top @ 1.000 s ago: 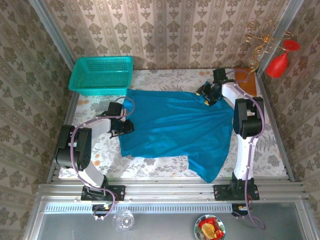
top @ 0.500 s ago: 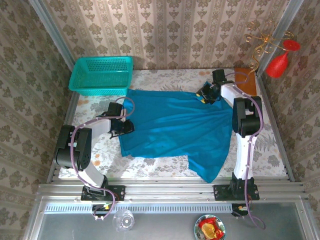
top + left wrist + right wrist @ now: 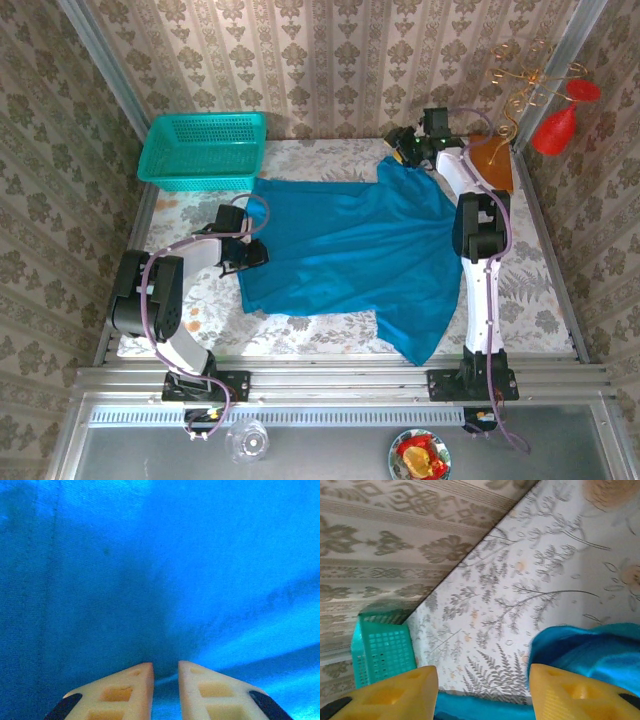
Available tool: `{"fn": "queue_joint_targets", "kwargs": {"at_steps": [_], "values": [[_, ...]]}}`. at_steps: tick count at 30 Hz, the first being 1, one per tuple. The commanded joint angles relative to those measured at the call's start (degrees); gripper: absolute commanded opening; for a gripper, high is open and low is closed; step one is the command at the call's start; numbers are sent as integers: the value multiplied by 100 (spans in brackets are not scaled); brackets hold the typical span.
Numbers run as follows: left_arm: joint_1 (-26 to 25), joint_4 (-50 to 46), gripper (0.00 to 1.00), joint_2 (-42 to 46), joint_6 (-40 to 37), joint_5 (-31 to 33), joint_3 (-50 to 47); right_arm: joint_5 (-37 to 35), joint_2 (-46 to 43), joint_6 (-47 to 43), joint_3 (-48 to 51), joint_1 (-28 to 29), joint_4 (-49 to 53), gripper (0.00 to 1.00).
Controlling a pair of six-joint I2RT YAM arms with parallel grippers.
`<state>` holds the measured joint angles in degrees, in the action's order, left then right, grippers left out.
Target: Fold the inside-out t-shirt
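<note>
t-shirt [image 3: 350, 250] spread on table [image 3: 540, 300] (left fingers [image 3: 125, 690] pinch its cloth)

Turquoise mesh basket [image 3: 205, 150] sitting at counter's [image 3: 545, 290] far left corner; red ornaments [image 3: 557, 128] showing at far right.

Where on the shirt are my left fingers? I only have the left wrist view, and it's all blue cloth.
Observer: The top view puts the left fingers partway along the t-shirt's left edge.
Operator: And the right arm?
Observer: The right fingers stand apart at the cloth's far right corner.
Operator: Anything else close to the shirt?
Observer: A turquoise basket sits just beyond its far left corner.
</note>
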<state>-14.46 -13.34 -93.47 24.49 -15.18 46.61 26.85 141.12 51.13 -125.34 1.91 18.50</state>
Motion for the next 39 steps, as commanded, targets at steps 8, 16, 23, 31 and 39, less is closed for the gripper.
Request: {"fn": "queue_joint_targets", "kwargs": {"at_steps": [8, 16, 23, 31, 39], "values": [[7, -397, 21, -4, 94, 33, -152, -574, -566, -1029, 416, -72, 1200, 58], [4, -438, 21, -22, 86, 76, -185, -281, 146, -798, 244, -234, 661, 68], [-11, -505, 21, 144, 170, 328, -405, -451, 1098, -452, -790, -332, 367, 68], [136, -544, 21, 498, 240, 335, -755, -1141, 2030, -14, -1915, -573, 561, 74], [136, -492, 25, 885, 124, -55, -482, -1486, 1986, -453, -2608, -543, 1194, 77]]}}
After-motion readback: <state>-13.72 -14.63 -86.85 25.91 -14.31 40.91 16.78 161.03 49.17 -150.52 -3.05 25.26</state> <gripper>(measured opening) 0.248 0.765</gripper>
